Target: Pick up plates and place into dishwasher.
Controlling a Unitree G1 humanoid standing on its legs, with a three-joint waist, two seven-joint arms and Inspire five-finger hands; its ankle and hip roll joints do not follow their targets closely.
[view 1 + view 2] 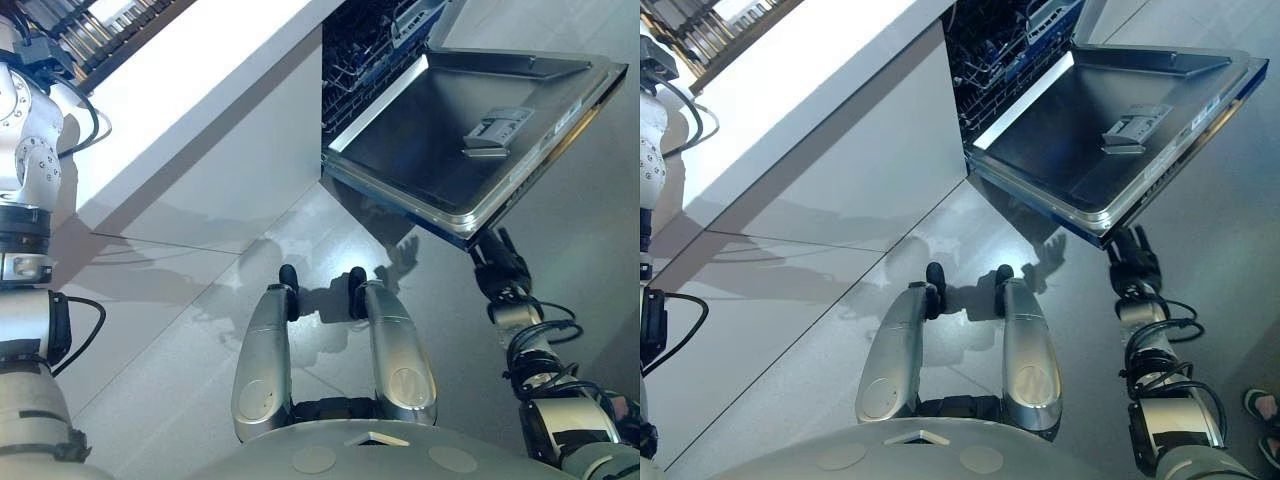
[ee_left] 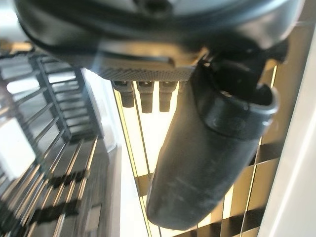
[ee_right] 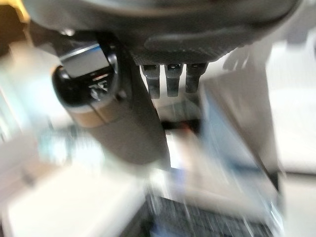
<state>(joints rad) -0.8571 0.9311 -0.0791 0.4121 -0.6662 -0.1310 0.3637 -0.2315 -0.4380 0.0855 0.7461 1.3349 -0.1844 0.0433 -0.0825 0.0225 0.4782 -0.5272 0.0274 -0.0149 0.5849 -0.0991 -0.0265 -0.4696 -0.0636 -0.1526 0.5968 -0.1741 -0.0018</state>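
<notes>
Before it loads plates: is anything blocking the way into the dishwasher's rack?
Nothing visible does: the stainless-steel dishwasher door is folded down, and the dark wire rack shows behind it. The right hand sits by the door's front edge.

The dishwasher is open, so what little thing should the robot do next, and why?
Probably draw the right robot hand back from the outer edge of the dishwasher door: the door already lies open, that hand holds nothing, and the left robot hand is up by a wire rack.
</notes>
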